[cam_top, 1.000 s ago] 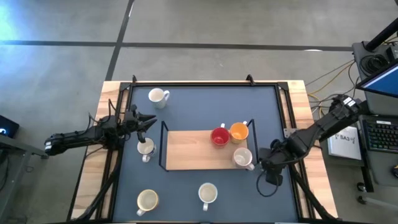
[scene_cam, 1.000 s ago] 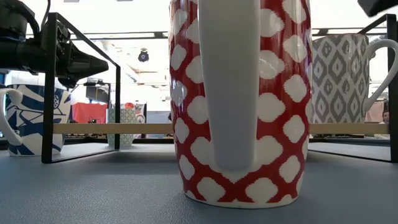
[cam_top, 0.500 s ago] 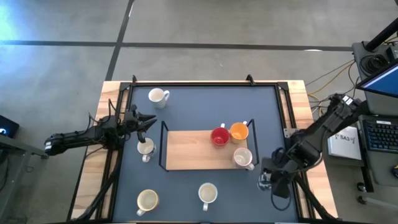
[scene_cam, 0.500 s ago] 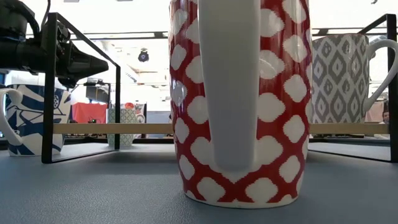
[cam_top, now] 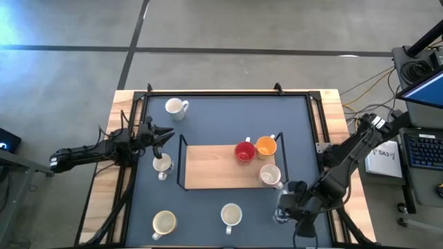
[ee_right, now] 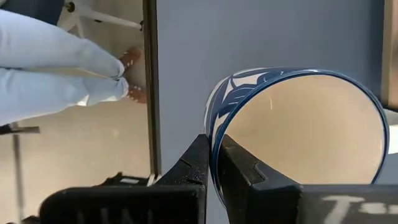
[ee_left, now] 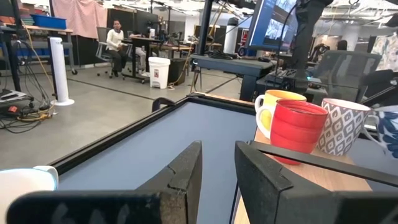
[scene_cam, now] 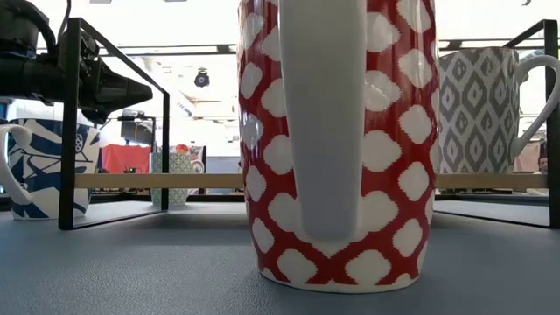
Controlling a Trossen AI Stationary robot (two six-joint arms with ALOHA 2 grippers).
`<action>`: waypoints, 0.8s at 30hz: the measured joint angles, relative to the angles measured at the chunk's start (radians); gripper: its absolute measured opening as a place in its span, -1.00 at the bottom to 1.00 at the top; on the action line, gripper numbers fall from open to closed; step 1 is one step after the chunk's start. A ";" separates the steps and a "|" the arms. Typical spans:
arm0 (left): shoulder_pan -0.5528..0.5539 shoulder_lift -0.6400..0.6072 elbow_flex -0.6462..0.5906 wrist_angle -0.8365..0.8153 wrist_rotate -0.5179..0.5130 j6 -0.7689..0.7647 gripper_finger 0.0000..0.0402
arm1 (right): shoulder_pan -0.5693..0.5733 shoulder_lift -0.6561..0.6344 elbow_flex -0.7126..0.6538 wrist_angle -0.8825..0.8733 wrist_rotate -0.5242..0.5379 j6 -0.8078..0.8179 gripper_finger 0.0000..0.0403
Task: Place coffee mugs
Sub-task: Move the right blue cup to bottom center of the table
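Note:
On the wooden rack (cam_top: 214,169) stand a red mug (cam_top: 243,151), an orange mug (cam_top: 266,146) and a grey-patterned mug (cam_top: 270,175). Four more mugs rest on their bases on the blue mat: far left (cam_top: 175,106), mid left (cam_top: 161,164), near left (cam_top: 164,221) and near middle (cam_top: 230,214). The near middle one is the red-and-white mug (scene_cam: 337,140) that fills the low view. My right gripper (cam_top: 282,206) hovers near the table's near right and is shut on a blue-leaf mug (ee_right: 298,137). My left gripper (ee_left: 217,168) points level beside the rack's left end, open and holding nothing. My right gripper pinches the blue-leaf mug's wall at the rim (ee_right: 211,134), one finger inside the mug and one outside. The fingers come slanting down from above. The mug hangs from them with its mouth tipped toward the wrist; its underside is hidden.
The rack's black metal frame (scene_cam: 70,122) stands upright around the wooden board. A black rail (cam_top: 228,92) edges the mat. In the right wrist view a person's legs (ee_right: 56,74) stand just past the table's edge. Bare mat lies between the rack and the far rail.
My right gripper, still shut on the blue-leaf mug, has swung from beside the rack's right end toward the table's near edge and leftward. It has rolled as it went, carrying the mug along.

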 joint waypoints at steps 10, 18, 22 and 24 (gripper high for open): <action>0.000 0.000 0.000 0.000 0.000 0.000 -0.61 | -0.023 0.164 0.114 -0.011 0.058 -0.320 -0.94; 0.000 0.000 0.000 0.000 0.000 0.000 -0.61 | -0.058 0.284 0.216 -0.091 0.130 -0.531 -0.94; 0.000 0.000 0.000 0.000 0.000 0.000 -0.61 | -0.081 0.329 0.258 -0.105 0.131 -0.684 -0.94; 0.000 0.000 0.000 0.000 0.000 0.000 -0.61 | -0.090 0.346 0.265 -0.107 0.129 -0.752 -0.94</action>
